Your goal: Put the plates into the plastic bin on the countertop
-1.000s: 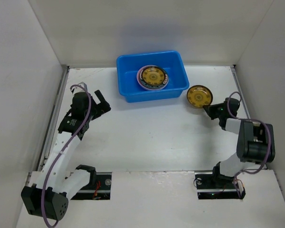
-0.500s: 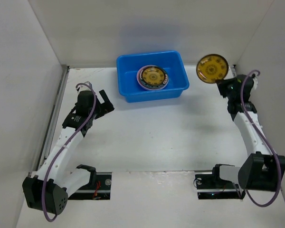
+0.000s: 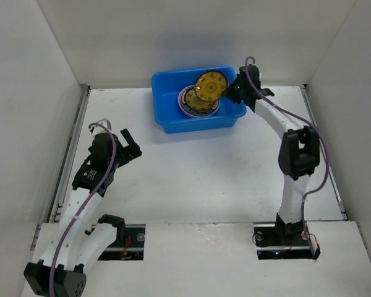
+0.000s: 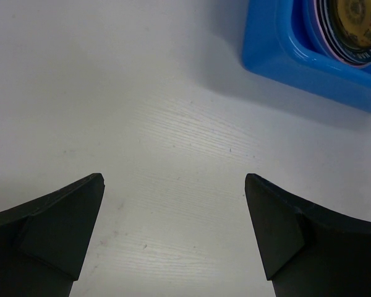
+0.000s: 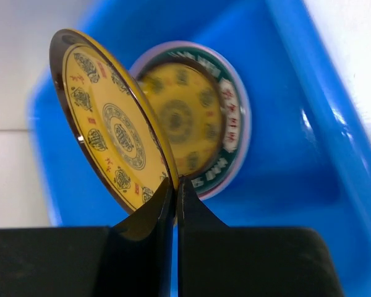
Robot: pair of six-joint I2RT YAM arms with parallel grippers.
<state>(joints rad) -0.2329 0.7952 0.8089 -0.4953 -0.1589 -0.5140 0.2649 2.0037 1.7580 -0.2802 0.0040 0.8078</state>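
Table: matte white, walled; wide free room is being left between the arms. Glossy blue plastic bin, rounded corners, is being seen near the far wall, stacked plates inside. Yellow-gold plate, earlier out by the right wall, is being held tilted above the stack, rim clamped by the right tool. Left tool is being held apart over the table.
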